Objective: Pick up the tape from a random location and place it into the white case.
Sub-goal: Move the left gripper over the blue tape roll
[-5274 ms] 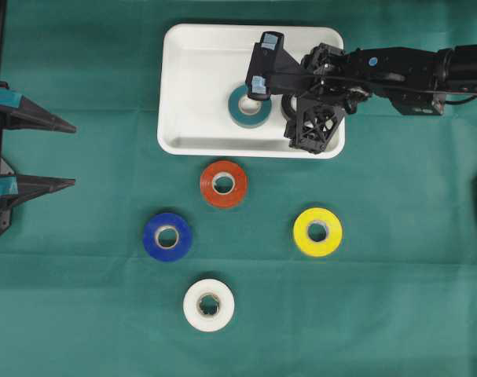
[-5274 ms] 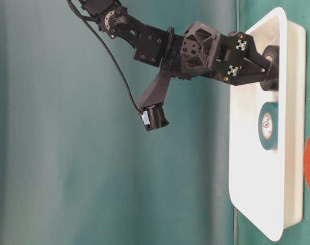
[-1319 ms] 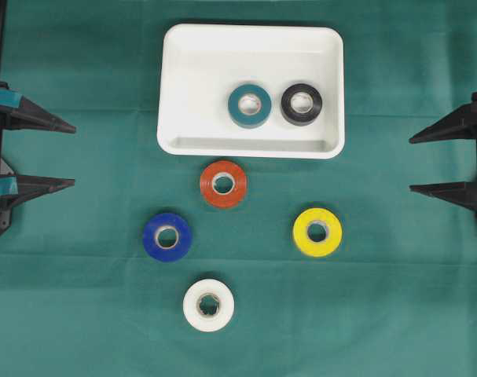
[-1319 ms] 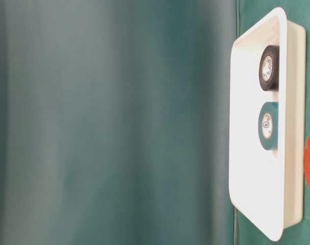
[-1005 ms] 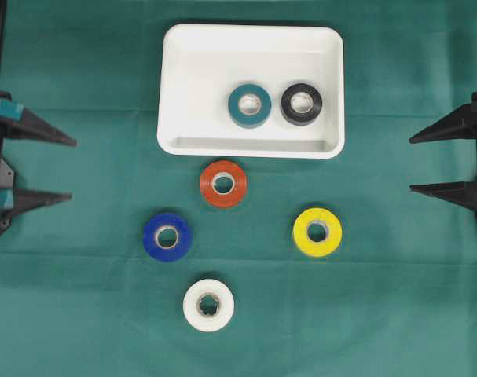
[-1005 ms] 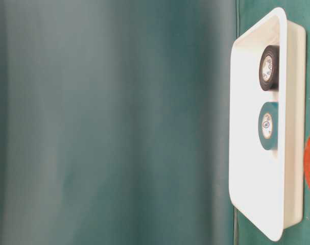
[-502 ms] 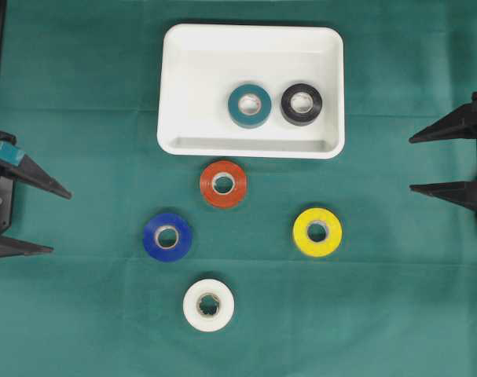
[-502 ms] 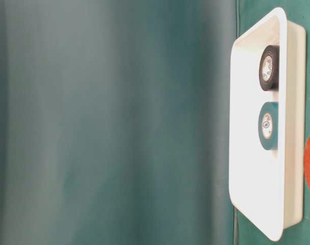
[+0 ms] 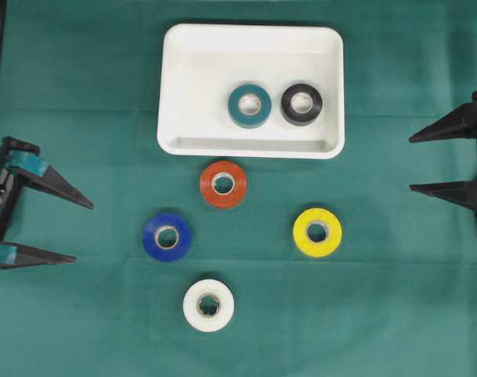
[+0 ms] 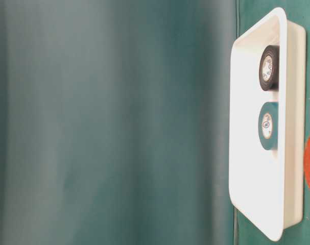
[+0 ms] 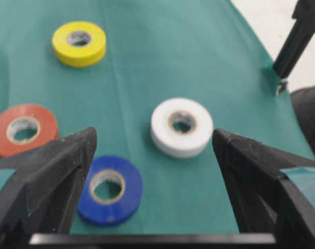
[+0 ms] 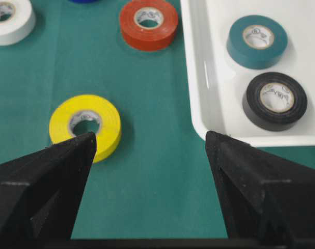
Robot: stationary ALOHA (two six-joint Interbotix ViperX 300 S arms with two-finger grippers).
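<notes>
Left pincer [image 9: 82, 232] swung toward tapes, spread; core print illegible.

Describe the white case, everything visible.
The white case is a shallow rectangular tray of glossy white plastic with rounded corners and a raised rim. It lies flat on the green cloth at the far middle of the overhead view. Inside, toward its right and near side, a teal roll and a black roll lie flat, side by side, apart from each other. The red roll sits just outside its near rim, not touching. No gripper touches it.
</notes>
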